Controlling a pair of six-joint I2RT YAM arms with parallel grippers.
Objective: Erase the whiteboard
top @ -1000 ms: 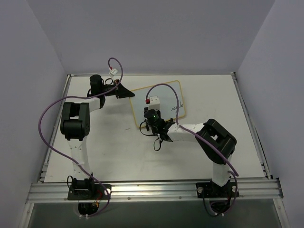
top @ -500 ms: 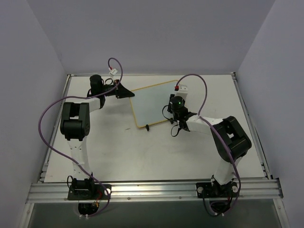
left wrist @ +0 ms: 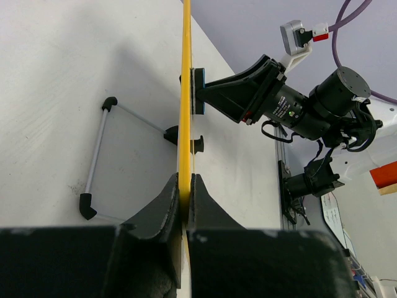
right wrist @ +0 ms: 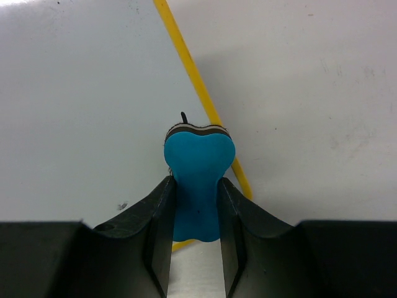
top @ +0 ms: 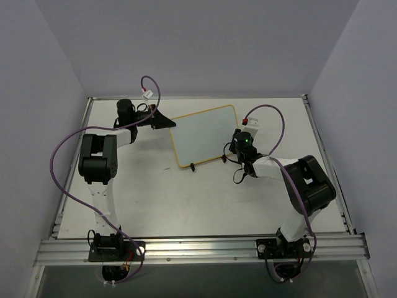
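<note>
My left pincer (left wrist: 185,181) clamps the whiteboard (top: 201,133) by its rim; my right pincer (right wrist: 195,186) clamps the blue eraser (right wrist: 198,155) against it.

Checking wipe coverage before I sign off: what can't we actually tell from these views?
Top view: faint ink on the whiteboard is too small to judge; the right tool and its wrist cover the eraser and part of the board's right edge.
Left wrist view: the left tool holds the board edge-on, so its writing face is hidden.
Right wrist view: the eraser hides its own contact patch; frame edges cut the board off.
</note>
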